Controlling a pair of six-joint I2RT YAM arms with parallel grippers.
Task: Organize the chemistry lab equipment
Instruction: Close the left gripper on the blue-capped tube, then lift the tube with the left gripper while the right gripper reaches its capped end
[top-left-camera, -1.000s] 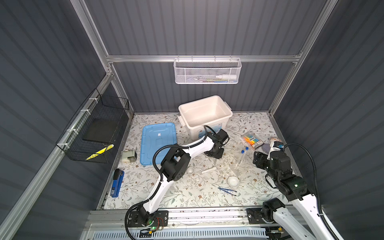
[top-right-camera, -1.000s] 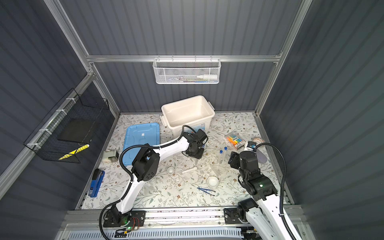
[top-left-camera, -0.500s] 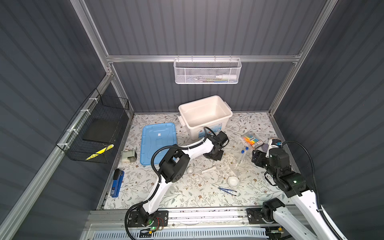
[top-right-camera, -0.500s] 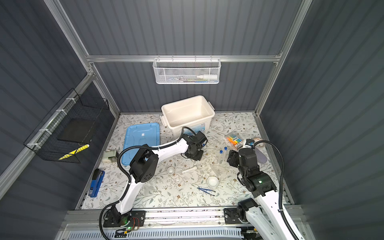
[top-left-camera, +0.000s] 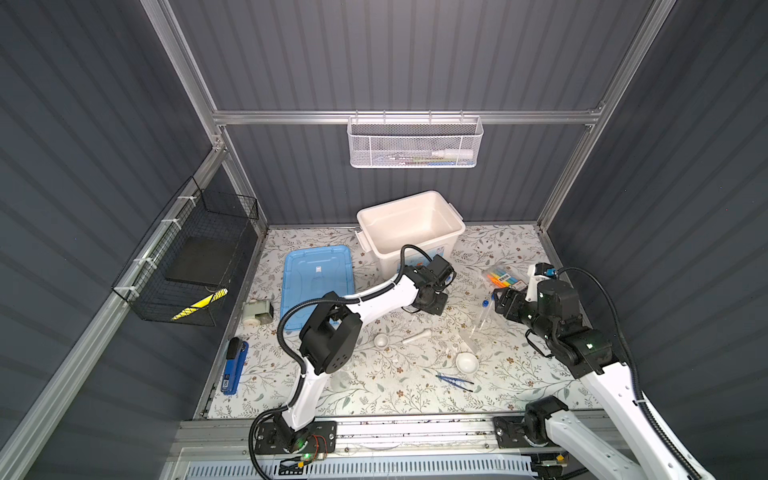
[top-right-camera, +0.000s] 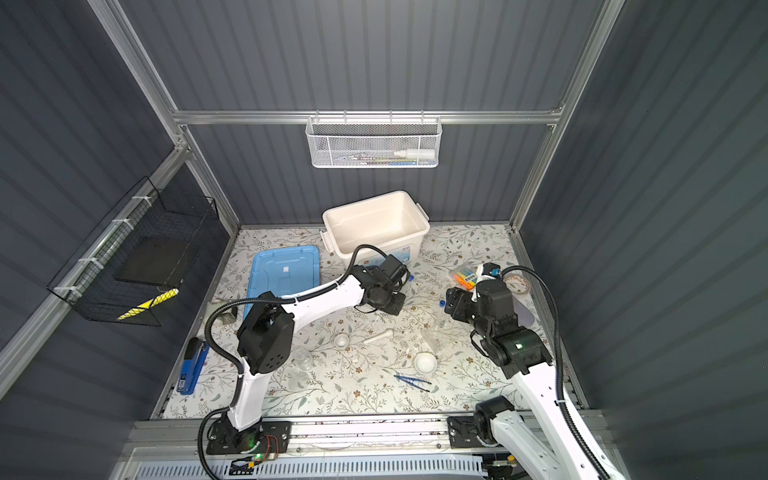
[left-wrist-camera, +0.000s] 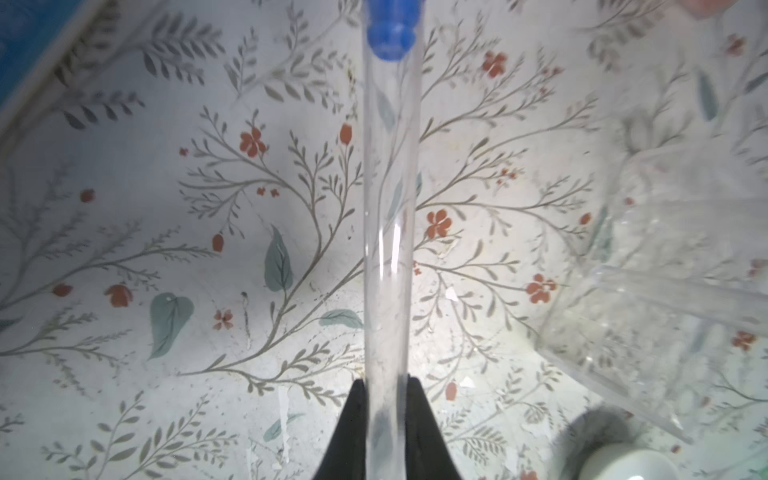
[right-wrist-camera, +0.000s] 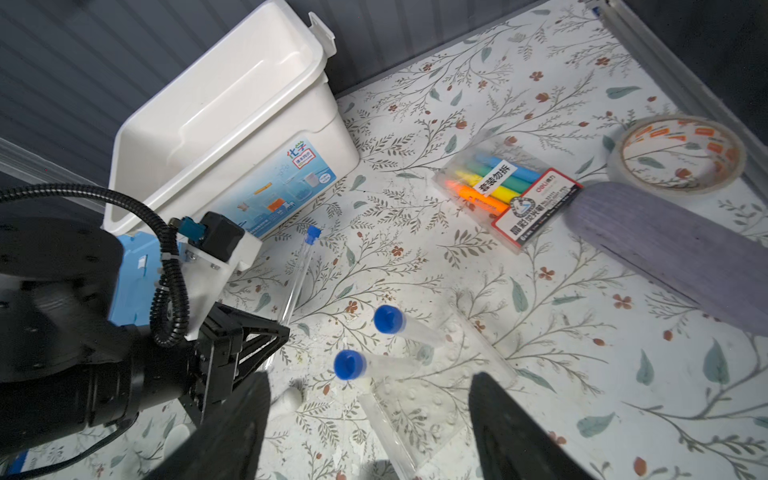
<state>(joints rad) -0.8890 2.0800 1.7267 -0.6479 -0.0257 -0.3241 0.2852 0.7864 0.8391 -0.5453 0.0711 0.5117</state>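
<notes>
Blue-capped tube (left-wrist-camera: 388, 208): near the white bin (right-wrist-camera: 291, 137), closed end pinched between the left fingers (left-wrist-camera: 422, 440). The cap is cut off in the left wrist view, and contact with the table (left-wrist-camera: 124, 216) is unclear. Two further tubes (right-wrist-camera: 388, 320) lean in the clear rack (right-wrist-camera: 440, 407), whose outline is faint. Right fingers (right-wrist-camera: 511, 436) are spread wide above it.

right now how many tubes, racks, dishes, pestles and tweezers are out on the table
blue-capped tubes: 3
clear rack: 1
white dishes: 2
white pestle: 1
dark blue tweezers: 1
total: 8
</notes>
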